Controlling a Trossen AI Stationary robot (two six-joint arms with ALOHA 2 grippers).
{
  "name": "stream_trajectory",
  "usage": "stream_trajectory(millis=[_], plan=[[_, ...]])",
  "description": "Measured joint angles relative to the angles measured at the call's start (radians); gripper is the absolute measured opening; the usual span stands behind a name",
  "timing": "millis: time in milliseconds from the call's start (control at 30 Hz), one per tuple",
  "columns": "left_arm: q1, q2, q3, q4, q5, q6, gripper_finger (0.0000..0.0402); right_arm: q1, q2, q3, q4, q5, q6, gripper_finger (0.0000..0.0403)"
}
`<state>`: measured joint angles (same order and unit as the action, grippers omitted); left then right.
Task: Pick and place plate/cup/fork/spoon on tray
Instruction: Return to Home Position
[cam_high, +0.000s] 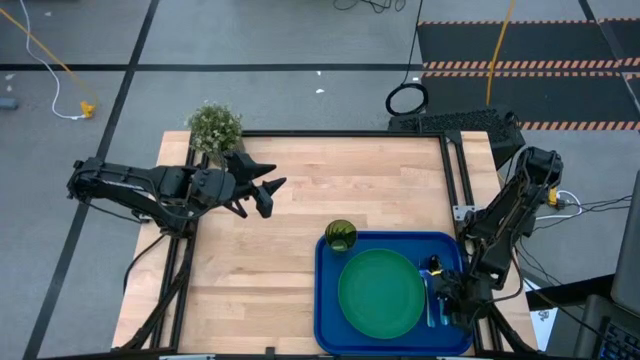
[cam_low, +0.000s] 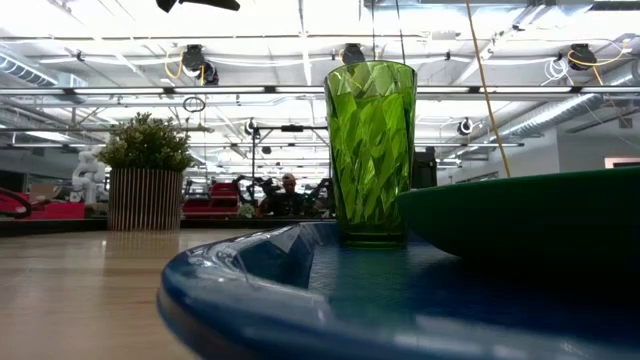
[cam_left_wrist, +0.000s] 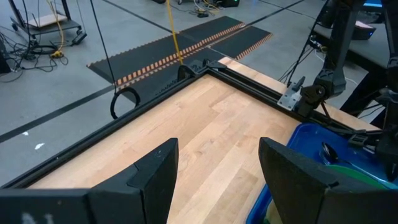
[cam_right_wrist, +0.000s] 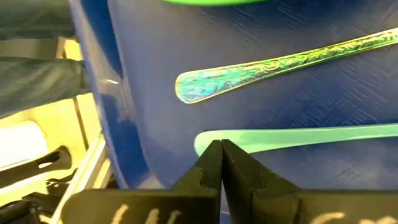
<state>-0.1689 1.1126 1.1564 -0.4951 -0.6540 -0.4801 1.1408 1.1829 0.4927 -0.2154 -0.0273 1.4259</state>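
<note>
So the big bright-blue plastic tray (cam_high: 330, 300) sits at my right-hand end of the wooden table (cam_high: 300, 220), holding the round dark-green plate (cam_high: 381, 293) and, by its far-left corner, the faceted translucent green cup (cam_high: 340, 235). Two slim pale-handled utensils (cam_right_wrist: 280, 62) lie along the right rim. My right claw (cam_right_wrist: 221, 149) hovers pinched shut, empty, over one handle; my left claw (cam_left_wrist: 217, 168) hangs partly open, empty.

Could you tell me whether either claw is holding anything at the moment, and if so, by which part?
Nothing is held. The right claw is shut and empty above the spoon on the tray; the left claw hangs open over bare table.
</note>
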Motion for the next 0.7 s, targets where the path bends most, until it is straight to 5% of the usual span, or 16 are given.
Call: stream_trajectory(millis=[200, 400, 700], plan=[[0.000, 0.000, 0.000, 0.000, 0.001, 0.000, 0.0225, 0.000, -0.086, 0.000, -0.002, 0.010, 0.002, 0.0000], [0.000, 0.000, 0.000, -0.001, 0.001, 0.052, 0.0225, -0.002, -0.240, 0.001, -0.067, 0.163, -0.009, 0.0000], [0.000, 0.000, 0.000, -0.001, 0.002, 0.163, 0.0225, -0.051, -0.455, 0.002, -0.084, 0.328, -0.427, 0.0000]])
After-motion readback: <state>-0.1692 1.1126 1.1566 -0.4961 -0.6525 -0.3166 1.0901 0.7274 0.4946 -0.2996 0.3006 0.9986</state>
